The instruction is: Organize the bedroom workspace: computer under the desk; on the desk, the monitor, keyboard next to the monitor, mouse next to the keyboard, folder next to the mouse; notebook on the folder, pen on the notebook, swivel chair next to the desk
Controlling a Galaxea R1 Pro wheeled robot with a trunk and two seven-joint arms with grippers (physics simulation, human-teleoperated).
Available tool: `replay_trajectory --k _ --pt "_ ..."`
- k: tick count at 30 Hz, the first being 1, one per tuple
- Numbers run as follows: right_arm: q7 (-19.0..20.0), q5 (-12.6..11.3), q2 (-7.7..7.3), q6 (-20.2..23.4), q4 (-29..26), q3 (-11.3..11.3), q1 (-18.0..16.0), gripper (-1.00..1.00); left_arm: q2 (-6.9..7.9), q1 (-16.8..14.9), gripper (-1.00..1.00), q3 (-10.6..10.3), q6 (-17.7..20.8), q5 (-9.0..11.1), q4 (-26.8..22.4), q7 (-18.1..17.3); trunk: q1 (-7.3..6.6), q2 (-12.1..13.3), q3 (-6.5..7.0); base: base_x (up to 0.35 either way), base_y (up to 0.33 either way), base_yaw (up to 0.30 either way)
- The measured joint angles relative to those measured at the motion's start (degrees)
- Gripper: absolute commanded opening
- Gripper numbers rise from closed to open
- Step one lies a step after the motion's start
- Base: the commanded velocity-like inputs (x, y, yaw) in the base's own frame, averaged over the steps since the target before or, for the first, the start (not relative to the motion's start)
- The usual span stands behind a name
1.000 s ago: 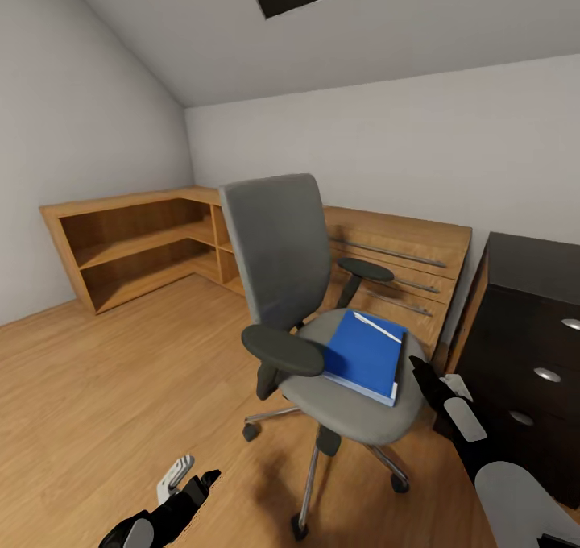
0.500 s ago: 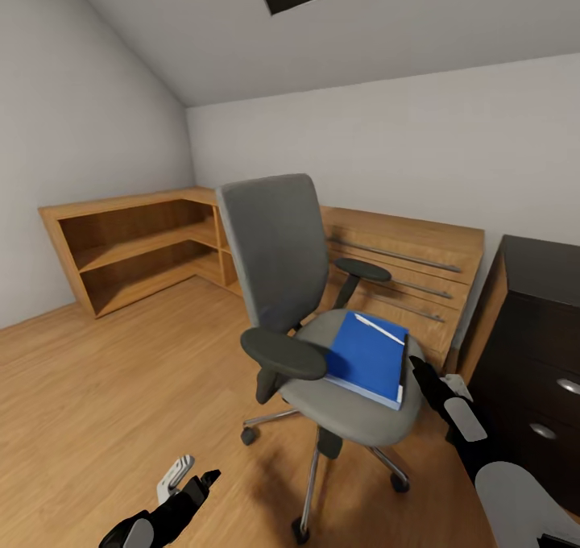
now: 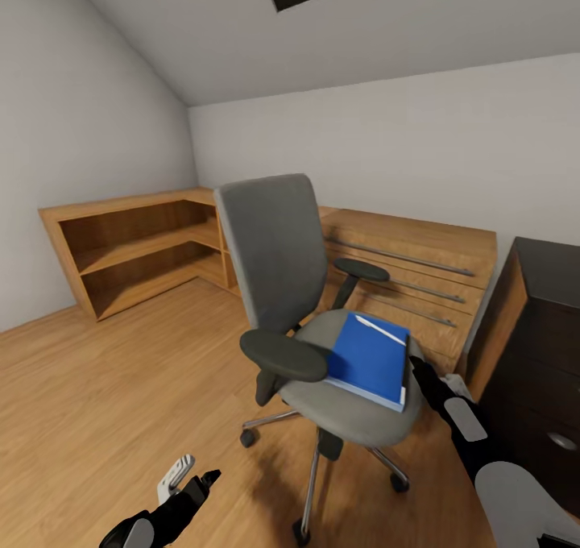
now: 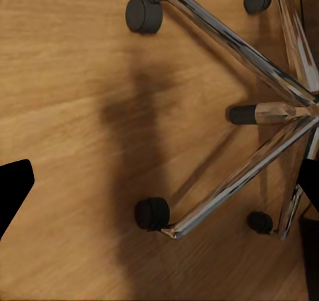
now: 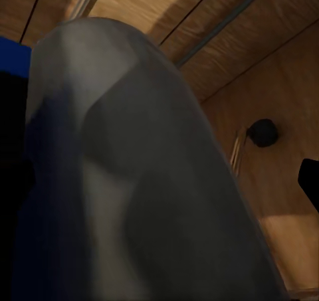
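Observation:
The grey swivel chair [image 3: 278, 266] stands mid-room on its chrome base [image 4: 252, 108]. On its seat lies the blue folder [image 3: 366, 359] with the white pen [image 3: 379, 328] across its far corner. My right gripper [image 3: 420, 372] is open at the seat's right edge, right beside the folder; in the right wrist view the grey seat [image 5: 153, 168] fills the gap between its jaws. My left gripper [image 3: 192, 483] hangs open low over the floor by the chair's casters [image 4: 151, 213]. The black desk [image 3: 548, 330] shows at the far right. Computer, monitor, keyboard, mouse and notebook are out of view.
A low light-wood shelf unit [image 3: 129, 246] runs along the left wall, and a light-wood dresser [image 3: 411, 270] with long metal handles stands behind the chair. Open wooden floor [image 3: 105, 387] lies to the left. The ceiling slopes down on the left.
The desk and the dresser's right end have slid rightward in the picture. The chair, the folder and both grippers keep nearly the same places in it.

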Motion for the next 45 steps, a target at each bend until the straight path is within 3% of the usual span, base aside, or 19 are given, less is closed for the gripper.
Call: replay_trajectory --k 9,45 --pt "0.0 -0.22 0.09 -0.07 0.02 0.12 0.07 1.0 0.0 -0.01 1.0 0.02 -0.01 0.04 0.02 0.01 0.01 0.0 0.0 0.183 0.081 0.0" --pt "0.0 -0.2 0.05 -0.12 -0.04 -0.01 0.27 1.0 -0.02 -0.01 1.0 -0.04 0.08 0.0 -0.02 -0.08 0.02 0.01 0.0 0.036 0.044 0.0"
